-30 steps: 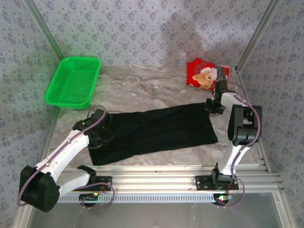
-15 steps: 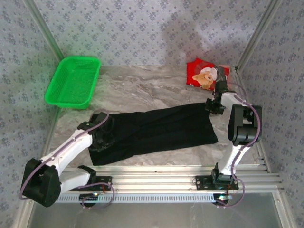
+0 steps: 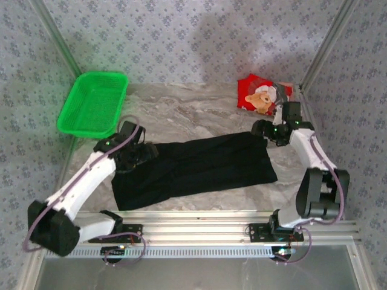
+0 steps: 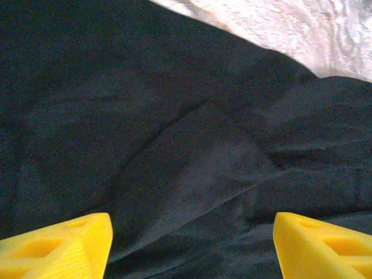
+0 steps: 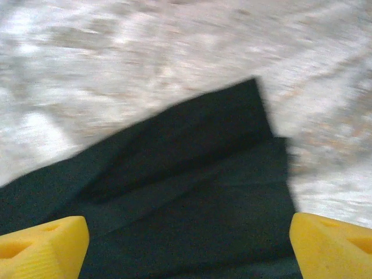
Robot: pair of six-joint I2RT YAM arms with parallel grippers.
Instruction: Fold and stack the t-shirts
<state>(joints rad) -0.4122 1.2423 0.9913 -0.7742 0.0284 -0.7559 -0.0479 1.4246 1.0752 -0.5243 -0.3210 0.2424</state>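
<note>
Across the middle of the top view, the plain black cloth t-shirt (image 3: 199,166) lies as a long folded band on the marbled table (image 3: 193,112). My left gripper (image 3: 142,151) and right gripper (image 3: 266,130) hover over its opposite ends, fingers spread wide and holding nothing, leaving the fold flat. The red teddy-bear-print t-shirt (image 3: 261,95) sits upper right, likely the stacking spot.

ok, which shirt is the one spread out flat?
The black shirt, laid out long across the middle of the table. The red teddy-bear shirt is a small bundle at the far right corner.
</note>
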